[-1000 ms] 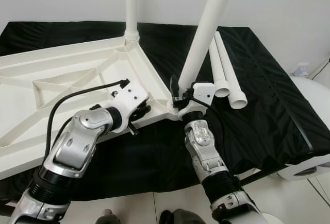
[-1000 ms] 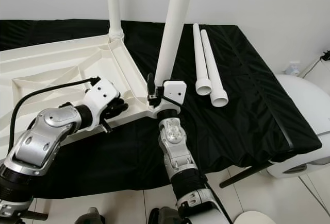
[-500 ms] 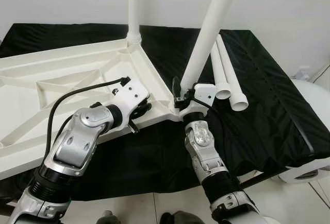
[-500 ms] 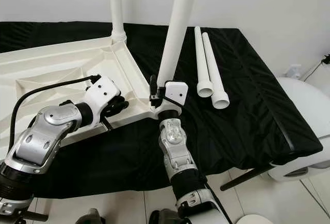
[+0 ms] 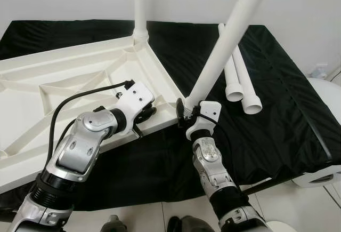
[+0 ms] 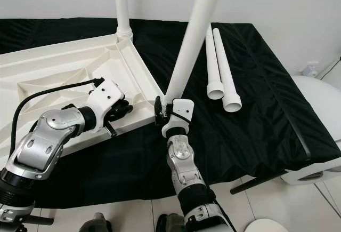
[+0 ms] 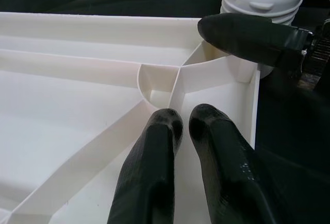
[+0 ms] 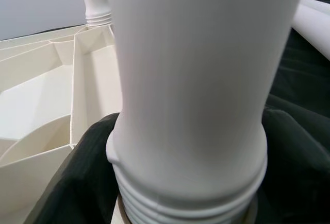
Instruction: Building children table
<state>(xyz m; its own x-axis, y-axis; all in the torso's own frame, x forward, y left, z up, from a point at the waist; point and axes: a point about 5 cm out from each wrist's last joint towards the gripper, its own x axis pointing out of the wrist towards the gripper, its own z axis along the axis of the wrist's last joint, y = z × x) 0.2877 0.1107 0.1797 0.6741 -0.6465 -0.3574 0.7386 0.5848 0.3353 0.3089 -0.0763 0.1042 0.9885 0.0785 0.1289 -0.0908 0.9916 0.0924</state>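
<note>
The white tabletop [image 5: 64, 77] lies upside down on a black cloth, with one white leg [image 5: 140, 8] standing upright in its far corner. My right gripper [image 5: 192, 106] is shut on a second white leg [image 5: 229, 34], which leans to the right; its threaded end [image 8: 185, 203] is at the near right corner. The corner socket [image 7: 154, 87] has that leg's end in it. My left gripper [image 7: 178, 131] is shut, its fingertips resting on the tabletop's inner face just short of that socket.
Two more white legs [image 5: 240, 80] lie side by side on the black cloth [image 5: 282, 114] to the right. A round white object [image 5: 327, 96] stands past the cloth's right edge. Tiled floor [image 5: 149, 216] is below the front edge.
The held leg now leans further to the right, and my right gripper with its lower end has drawn slightly nearer to me by the corner. The left gripper stays put.
</note>
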